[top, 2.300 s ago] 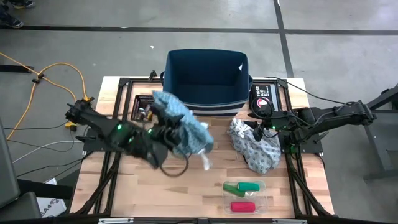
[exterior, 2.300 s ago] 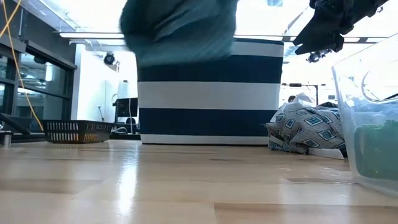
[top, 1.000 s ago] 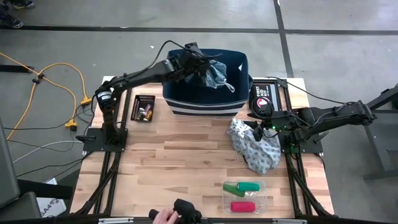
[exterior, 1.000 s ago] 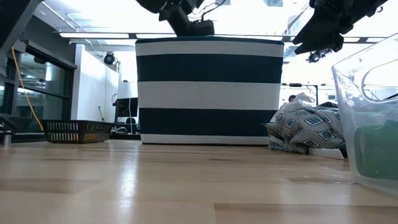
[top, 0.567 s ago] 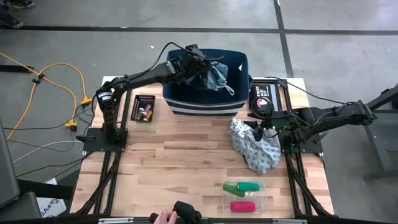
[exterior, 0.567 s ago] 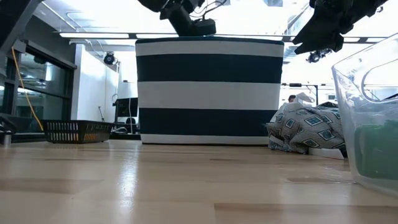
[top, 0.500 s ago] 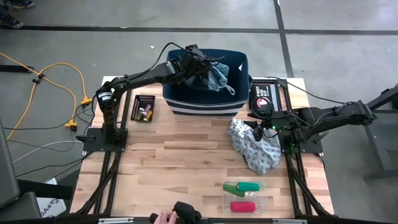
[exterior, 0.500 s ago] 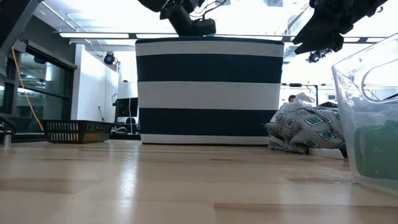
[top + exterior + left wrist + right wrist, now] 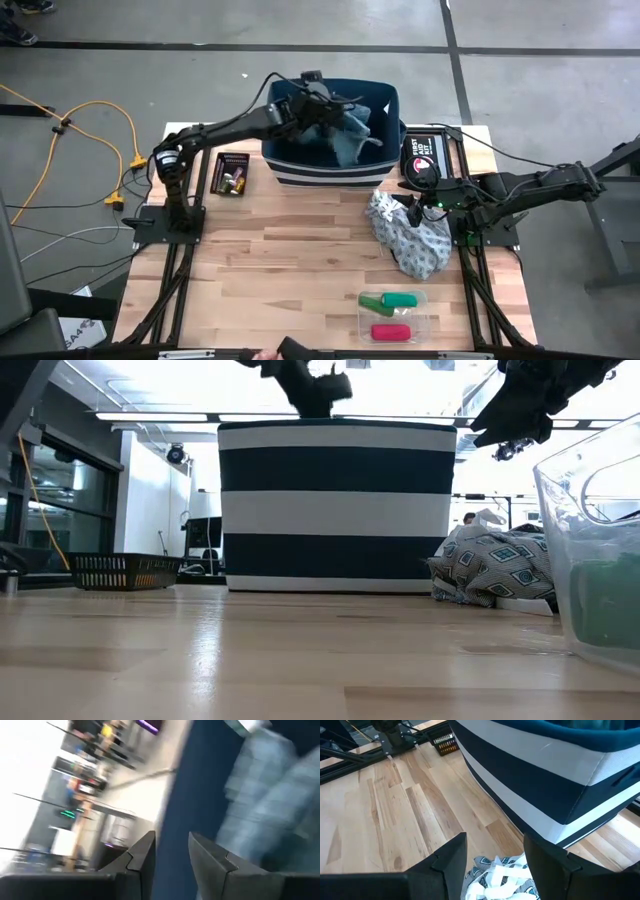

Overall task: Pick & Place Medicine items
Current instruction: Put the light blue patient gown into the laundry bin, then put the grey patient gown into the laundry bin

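The wooden worktop (image 9: 300, 260) carries a tall navy-and-white striped bin (image 9: 333, 125) at its far edge. The teal cloth (image 9: 345, 125) lies slumped inside the bin, just beside the left claw (image 9: 318, 100), which hangs over the bin's mouth. In the left wrist view its fingers (image 9: 142, 852) stand parted with nothing between them, and the cloth (image 9: 265, 805) shows blurred beyond them, so the drop looks finished. The grey patterned cloth (image 9: 408, 235) sits crumpled on the worktop to the right of centre, and the right claw (image 9: 418, 212) waits directly above it with its fingers (image 9: 450, 860) spread, empty. A black first aid pouch (image 9: 421, 160) rests beside the bin.

The medicine items wait in a clear tray (image 9: 395, 315) near the front edge: green tubes (image 9: 390, 299) and a red-pink tube (image 9: 389, 332).

To do this step well, I judge the left claw should lift straight up, clear of the rim, before swinging away, so no fold snags and drags the cloth out.
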You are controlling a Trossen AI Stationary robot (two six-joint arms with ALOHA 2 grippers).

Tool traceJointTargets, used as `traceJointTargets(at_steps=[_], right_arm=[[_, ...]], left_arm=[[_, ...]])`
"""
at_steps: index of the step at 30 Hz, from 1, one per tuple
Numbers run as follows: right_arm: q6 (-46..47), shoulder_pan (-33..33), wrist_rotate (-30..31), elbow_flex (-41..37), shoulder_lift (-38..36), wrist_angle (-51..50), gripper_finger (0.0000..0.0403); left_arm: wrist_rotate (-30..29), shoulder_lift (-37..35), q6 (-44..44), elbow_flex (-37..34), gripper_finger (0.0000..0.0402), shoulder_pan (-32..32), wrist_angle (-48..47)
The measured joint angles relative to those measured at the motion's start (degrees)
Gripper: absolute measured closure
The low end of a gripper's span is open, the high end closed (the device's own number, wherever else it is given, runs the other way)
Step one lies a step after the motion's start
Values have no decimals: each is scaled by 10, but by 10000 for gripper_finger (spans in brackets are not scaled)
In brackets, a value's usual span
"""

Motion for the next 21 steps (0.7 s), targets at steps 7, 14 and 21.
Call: traceJointTargets(at_steps=[7, 14, 21], right_arm=[[0, 0, 0, 0, 0, 0, 219], [0, 0, 0, 0, 0, 0, 219], [0, 0, 0, 0, 0, 0, 219]], left_arm=[[-27, -28, 23, 0, 291, -30, 10], [-41, -29, 22, 0, 291, -36, 10], [-54, -31, 26, 0, 291, -53, 6]])
